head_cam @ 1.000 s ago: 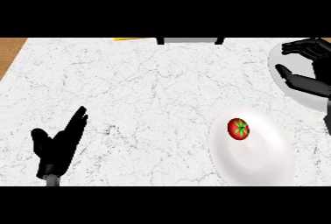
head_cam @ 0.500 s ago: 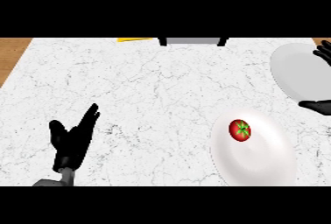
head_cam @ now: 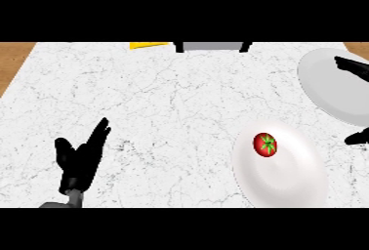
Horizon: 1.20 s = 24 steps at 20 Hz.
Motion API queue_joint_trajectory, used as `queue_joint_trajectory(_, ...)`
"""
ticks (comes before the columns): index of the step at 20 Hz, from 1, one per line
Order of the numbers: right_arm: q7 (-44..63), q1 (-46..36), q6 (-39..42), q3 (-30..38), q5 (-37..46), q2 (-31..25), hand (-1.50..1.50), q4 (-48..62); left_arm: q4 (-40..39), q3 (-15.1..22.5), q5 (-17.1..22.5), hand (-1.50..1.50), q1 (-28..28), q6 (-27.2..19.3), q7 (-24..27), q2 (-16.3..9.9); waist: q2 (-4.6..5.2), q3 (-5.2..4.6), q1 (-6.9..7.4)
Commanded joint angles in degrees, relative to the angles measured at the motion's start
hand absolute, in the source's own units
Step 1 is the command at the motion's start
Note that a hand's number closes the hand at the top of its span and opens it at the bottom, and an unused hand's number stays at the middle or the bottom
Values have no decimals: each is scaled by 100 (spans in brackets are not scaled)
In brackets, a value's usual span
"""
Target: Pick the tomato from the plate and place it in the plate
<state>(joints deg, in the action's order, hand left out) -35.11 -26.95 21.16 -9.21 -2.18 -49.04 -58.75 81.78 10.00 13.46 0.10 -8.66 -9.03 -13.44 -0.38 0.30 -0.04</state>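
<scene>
While tomato (head_cam: pixel 264 144) sits untouched on near plate (head_cam: pixel 288 183), right hand (head_cam: pixel 353 66), fingers spread at 3 o'clock edge, should approach from above; left hand (head_cam: pixel 81 157) open, resting; far plate (head_cam: pixel 328 90) waits.

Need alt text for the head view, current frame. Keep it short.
A red tomato sits on a white plate at the marble counter's lower right; a second, grey plate lies at the right edge. The left hand rests open at lower left, while only fingertips of the right hand show at the right edge.
</scene>
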Motion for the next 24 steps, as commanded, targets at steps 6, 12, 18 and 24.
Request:
queue_joint_trajectory(6, 2119, 272, -290, -522, 617, 271, -150, -2016, 229, 248, -257, 0, 184, -191, -381, 212, 2, -38, -42)
queue_joint_trajectory(12, 2266, 894, -730, -559, 1445, 788, -150, -2285, -131, -92, -113, 0, 45, 156, -105, 249, 32, -33, -16)
queue_joint_trajectory(18, 2865, 1054, -177, -631, 1621, 1077, -150, -2709, 13, -357, -43, 0, 36, 426, -284, 40, 33, -32, 3)
queue_joint_trajectory(24, 2575, 1550, -255, -537, 2120, 1332, -150, -2836, -28, -169, -415, 0, -135, 103, -528, 408, 33, -31, -13)
